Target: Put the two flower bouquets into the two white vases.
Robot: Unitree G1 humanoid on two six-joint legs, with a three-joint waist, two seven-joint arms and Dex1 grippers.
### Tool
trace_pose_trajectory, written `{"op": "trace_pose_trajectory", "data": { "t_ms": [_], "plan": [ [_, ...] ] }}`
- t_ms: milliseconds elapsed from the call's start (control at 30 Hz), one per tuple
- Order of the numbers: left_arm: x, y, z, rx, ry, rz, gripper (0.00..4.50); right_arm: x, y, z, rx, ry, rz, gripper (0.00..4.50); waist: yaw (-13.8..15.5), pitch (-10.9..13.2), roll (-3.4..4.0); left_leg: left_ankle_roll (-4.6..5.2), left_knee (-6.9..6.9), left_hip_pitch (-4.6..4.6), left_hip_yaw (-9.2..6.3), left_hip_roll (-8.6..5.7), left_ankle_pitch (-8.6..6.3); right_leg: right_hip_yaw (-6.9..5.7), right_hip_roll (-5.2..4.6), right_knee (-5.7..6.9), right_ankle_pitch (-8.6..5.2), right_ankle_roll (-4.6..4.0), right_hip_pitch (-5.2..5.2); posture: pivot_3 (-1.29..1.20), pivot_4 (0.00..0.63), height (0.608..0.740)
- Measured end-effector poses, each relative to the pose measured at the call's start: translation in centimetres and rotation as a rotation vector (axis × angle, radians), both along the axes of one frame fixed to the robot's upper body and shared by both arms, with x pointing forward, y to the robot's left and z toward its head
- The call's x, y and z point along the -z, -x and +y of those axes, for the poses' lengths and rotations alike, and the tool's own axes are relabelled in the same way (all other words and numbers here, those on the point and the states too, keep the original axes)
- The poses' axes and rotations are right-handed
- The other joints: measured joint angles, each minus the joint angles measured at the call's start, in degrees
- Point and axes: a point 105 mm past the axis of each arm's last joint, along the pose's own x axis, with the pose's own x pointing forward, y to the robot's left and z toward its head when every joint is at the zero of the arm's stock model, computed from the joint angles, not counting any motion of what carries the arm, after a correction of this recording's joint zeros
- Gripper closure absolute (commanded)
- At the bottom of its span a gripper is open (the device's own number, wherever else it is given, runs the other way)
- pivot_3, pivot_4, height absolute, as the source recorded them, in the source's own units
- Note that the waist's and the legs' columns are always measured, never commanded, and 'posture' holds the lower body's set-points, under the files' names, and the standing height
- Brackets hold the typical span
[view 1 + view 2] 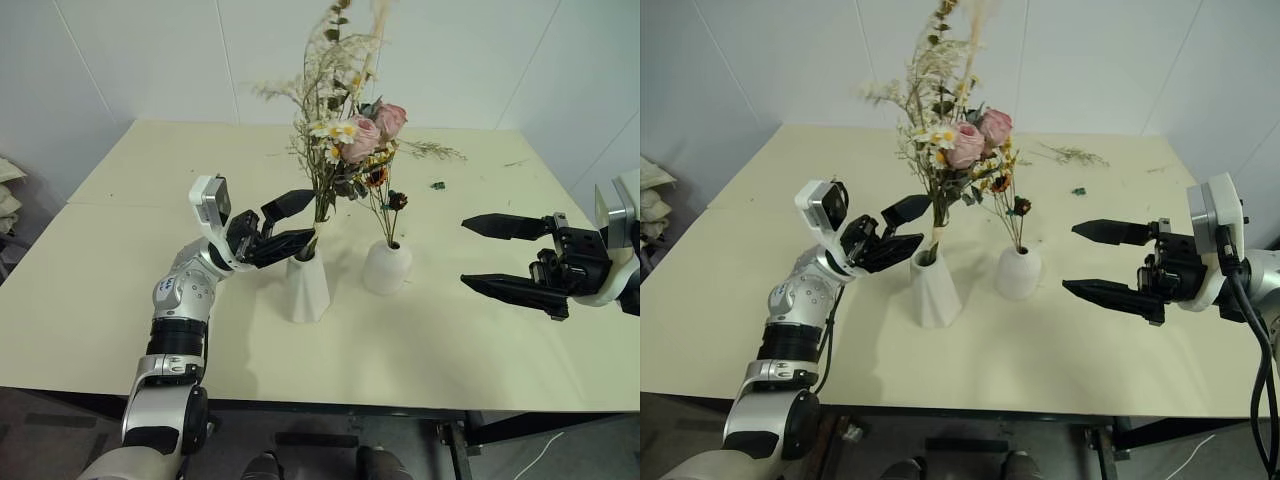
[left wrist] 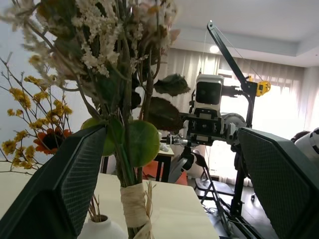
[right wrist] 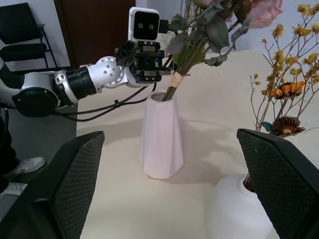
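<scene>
The larger bouquet [image 1: 350, 135] of pink roses, white daisies and pale grasses stands with its stems in the taller faceted white vase [image 1: 308, 285]. Its raffia-tied stems [image 2: 133, 201] rise between the fingers of my left gripper [image 1: 295, 224], which is open with a gap on each side. The slim spray of yellow-orange flowers [image 1: 383, 195] stands in the shorter rounded white vase [image 1: 387, 268], just right of the tall one. My right gripper [image 1: 466, 254] hovers open and empty to the right of the short vase, pointing toward it.
Both vases sit near the middle of a cream table [image 1: 120, 300]. Loose dried twigs [image 1: 435, 150] and a small green scrap [image 1: 438, 185] lie toward the far right. The table's front edge [image 1: 330, 405] runs well below the vases.
</scene>
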Motion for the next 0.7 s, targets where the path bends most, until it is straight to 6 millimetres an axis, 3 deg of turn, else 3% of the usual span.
{"op": "trace_pose_trajectory", "data": {
  "t_ms": [567,700],
  "plan": [
    [0.2,-0.6,5.9,-0.211,-0.263,-0.093,0.02,0.9,0.2,-0.2,0.011,0.005,0.031,0.0,-0.04,0.0,0.01,0.0,-0.17,0.01,0.0,0.01,0.0,0.0,-0.01,-0.07,-0.01,-0.02,-0.01,0.0,0.15,0.74],
    [-1.4,0.4,10.0,-0.312,-0.348,-0.136,0.02,1.2,0.3,-0.7,0.03,0.035,0.044,0.0,-0.47,0.0,0.01,0.0,-0.43,0.08,0.03,0.07,0.0,0.0,0.01,-0.03,-0.05,-0.09,-0.12,0.0,0.15,0.74]
  ]
}}
